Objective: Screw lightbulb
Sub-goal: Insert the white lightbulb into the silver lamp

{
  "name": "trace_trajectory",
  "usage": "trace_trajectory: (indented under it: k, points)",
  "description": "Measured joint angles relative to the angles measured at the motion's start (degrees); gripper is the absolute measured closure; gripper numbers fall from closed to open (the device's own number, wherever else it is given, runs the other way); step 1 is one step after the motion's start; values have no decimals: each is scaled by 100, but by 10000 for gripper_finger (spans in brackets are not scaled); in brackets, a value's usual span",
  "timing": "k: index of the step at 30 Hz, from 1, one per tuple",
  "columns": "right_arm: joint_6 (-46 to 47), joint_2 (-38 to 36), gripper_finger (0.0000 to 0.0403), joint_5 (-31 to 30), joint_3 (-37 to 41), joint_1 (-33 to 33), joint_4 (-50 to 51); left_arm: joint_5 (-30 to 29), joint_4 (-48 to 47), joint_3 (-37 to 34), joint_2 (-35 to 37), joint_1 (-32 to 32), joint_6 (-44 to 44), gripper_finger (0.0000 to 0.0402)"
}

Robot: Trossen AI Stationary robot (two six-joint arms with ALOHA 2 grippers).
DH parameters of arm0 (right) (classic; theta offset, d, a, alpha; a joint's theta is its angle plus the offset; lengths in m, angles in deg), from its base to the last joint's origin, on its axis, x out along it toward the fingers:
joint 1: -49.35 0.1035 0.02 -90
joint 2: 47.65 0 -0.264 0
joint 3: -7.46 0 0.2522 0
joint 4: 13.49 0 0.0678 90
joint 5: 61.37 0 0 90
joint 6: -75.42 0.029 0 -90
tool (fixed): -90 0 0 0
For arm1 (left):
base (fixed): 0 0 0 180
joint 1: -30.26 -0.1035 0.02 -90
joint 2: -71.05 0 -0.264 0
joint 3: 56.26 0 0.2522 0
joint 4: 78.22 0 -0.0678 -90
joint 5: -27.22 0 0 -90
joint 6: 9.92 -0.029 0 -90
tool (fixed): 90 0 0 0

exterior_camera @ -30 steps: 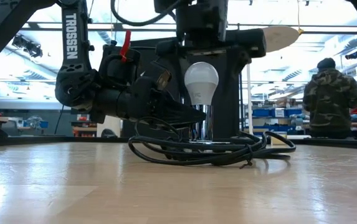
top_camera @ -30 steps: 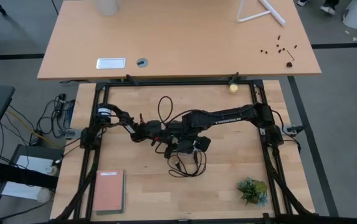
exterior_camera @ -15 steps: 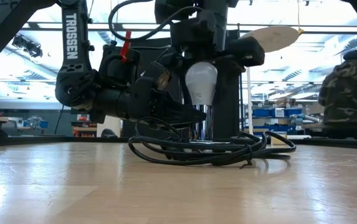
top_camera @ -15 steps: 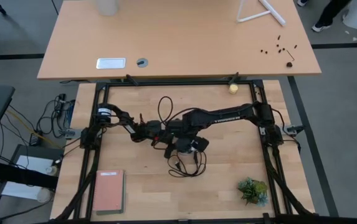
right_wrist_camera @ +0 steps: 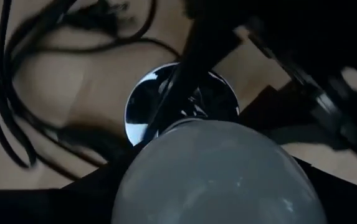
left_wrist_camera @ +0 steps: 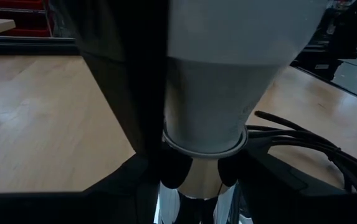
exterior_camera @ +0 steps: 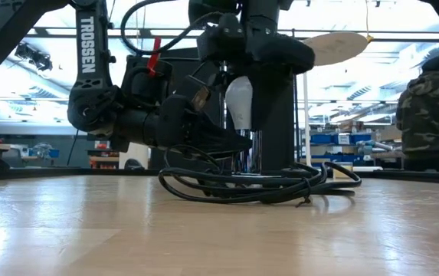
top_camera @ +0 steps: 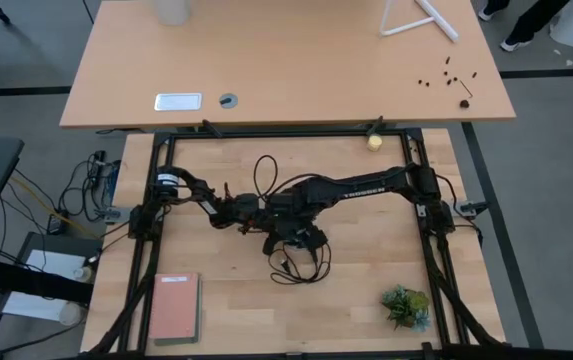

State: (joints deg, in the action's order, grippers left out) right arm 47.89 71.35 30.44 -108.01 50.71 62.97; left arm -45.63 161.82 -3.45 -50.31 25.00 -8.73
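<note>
Turning w/ the wrist since a sec ago, the right gripper [exterior_camera: 244, 92] has closed on the lightbulb [exterior_camera: 238, 103], upright over the silver socket [right_wrist_camera: 181, 102] mid-table. Left gripper [top_camera: 256, 222] grips the socket (threading's underway, I'd say).

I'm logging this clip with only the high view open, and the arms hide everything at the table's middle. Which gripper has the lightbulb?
Observer: The right gripper is shut on the lightbulb, dome up, narrow base down.
Operator: Is anything under it?
Observer: Yes, a chrome socket sits directly beneath the base; whether the threads have caught is hidden.
Operator: And the left arm?
Observer: The left gripper lies low beside the socket, above the coiled black cord.
</note>
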Motion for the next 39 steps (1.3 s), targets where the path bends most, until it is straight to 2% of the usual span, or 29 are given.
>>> trace_trajectory:
  k: [3, 10, 18, 24, 33, 39]
  points:
    - [899, 0, 131, 2, 0, 0, -16, -45, 0, -1, 0, 0, 3, 211]
    - [2750, 0, 151, -31, 0, 43, -18, -44, 0, 0, 0, 2, 16, 211]
    - [5057, 0, 130, -53, -2, 111, -40, -107, -4, 4, 0, 7, 41, 211]
    - [6882, 2, 144, -53, -2, 118, -10, -87, -4, 4, 0, 7, 44, 211]
    - [8490, 2, 135, -34, -2, 118, -7, -87, -7, 4, 0, 7, 56, 211]
    - [8462, 4, 138, 81, -11, 101, -16, -111, -8, 4, 0, 7, 56, 211]
